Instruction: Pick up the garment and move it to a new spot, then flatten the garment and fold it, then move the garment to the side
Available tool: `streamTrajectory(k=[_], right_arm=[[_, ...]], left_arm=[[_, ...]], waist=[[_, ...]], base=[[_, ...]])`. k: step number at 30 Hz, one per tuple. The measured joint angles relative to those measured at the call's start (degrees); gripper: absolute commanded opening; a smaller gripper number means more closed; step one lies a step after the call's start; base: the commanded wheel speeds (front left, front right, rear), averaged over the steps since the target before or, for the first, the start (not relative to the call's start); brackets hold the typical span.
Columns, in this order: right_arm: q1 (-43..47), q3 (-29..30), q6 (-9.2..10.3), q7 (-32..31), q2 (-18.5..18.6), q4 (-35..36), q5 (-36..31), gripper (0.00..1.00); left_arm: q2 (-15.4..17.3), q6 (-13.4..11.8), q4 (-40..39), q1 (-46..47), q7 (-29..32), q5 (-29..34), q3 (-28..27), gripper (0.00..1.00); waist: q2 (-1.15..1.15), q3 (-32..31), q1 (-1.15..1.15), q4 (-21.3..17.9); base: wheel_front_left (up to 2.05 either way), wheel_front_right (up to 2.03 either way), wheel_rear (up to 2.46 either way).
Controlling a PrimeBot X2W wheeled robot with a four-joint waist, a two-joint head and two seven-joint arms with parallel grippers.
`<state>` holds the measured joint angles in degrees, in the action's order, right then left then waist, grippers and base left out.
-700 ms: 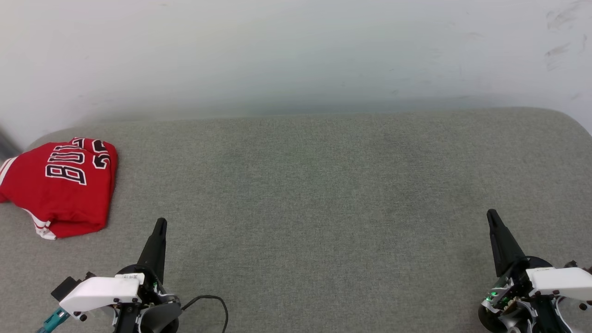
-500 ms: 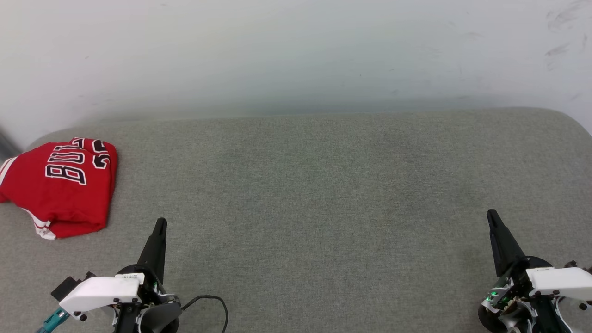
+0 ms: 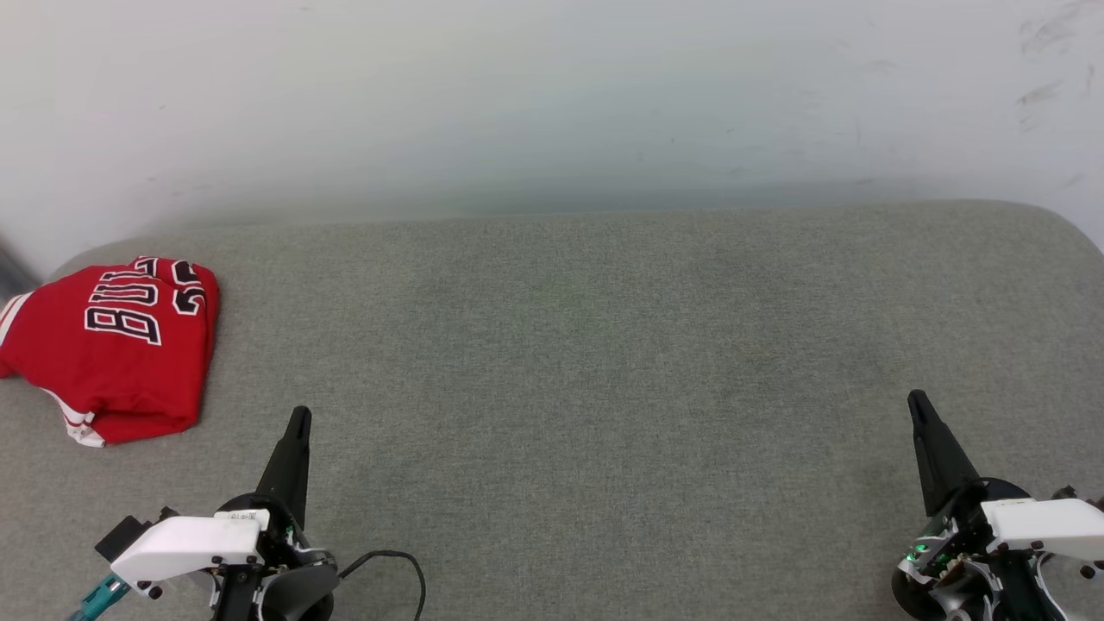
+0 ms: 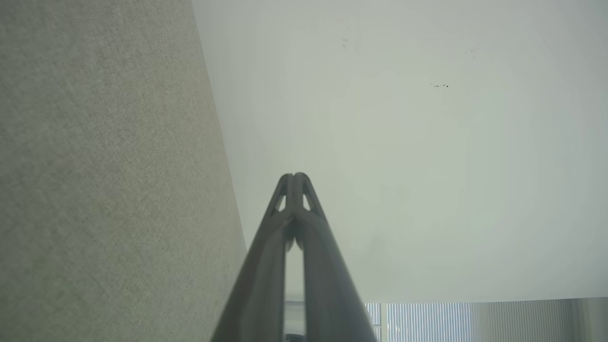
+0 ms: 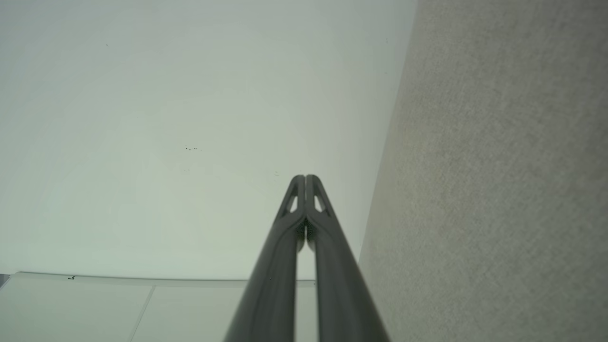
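One garment (image 3: 121, 371) near closed left pincer (image 3: 299, 416)

Garment (image 3: 129, 379): black white-outlined "BUL" readable, remaining characters unclear.

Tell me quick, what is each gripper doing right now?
Left gripper: jaws shut, holding nothing.
Right gripper: jaws shut, holding nothing.
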<state>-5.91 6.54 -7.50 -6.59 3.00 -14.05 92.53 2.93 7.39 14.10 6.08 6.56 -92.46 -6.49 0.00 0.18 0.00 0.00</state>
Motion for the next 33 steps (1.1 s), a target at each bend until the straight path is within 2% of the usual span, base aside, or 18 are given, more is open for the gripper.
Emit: streamTrajectory(k=[14, 15, 20, 27, 33], right_arm=[[0.0, 0.0, 0.0, 0.0, 0.0, 0.0, 0.0, 0.0], [0.2, 0.0, 0.0, 0.0, 0.0, -0.3, 0.0, 1.0], [2.6, -0.3, 0.02, 0.1, 0.0, -2.5, 0.0, 1.0], [3.0, -1.5, 0.1, 2.1, 0.0, -2.0, -1.5, 1.0], [3.0, -1.6, 0.1, 4.2, 0.0, -1.7, -7.2, 1.0]], left_arm=[[0.0, 0.0, 0.0, 0.0, 0.0, 0.0, 0.0, 0.0], [0.0, 0.0, 0.3, -0.1, 0.0, 0.0, 0.0, 1.0], [-0.2, -0.1, 2.6, -2.6, -0.2, 0.0, 0.3, 1.0], [-0.3, -0.1, 1.5, -3.3, -2.2, 1.4, 0.7, 1.0], [-0.3, -0.1, 0.4, -3.7, -4.3, 5.3, 0.0, 1.0]], waist=[[0.0, 0.0, 0.0, 0.0], [0.0, 0.0, 0.0, 0.0], [0.0, 0.0, 0.0, 0.0], [0.0, 0.1, 0.0, -0.1], [0.0, 0.1, 0.0, -0.3]], base=[[0.0, 0.0, 0.0], [0.0, 0.0, 0.0], [0.0, 0.0, 0.0], [0.0, 0.0, 0.0], [0.0, 0.0, 0.0]])
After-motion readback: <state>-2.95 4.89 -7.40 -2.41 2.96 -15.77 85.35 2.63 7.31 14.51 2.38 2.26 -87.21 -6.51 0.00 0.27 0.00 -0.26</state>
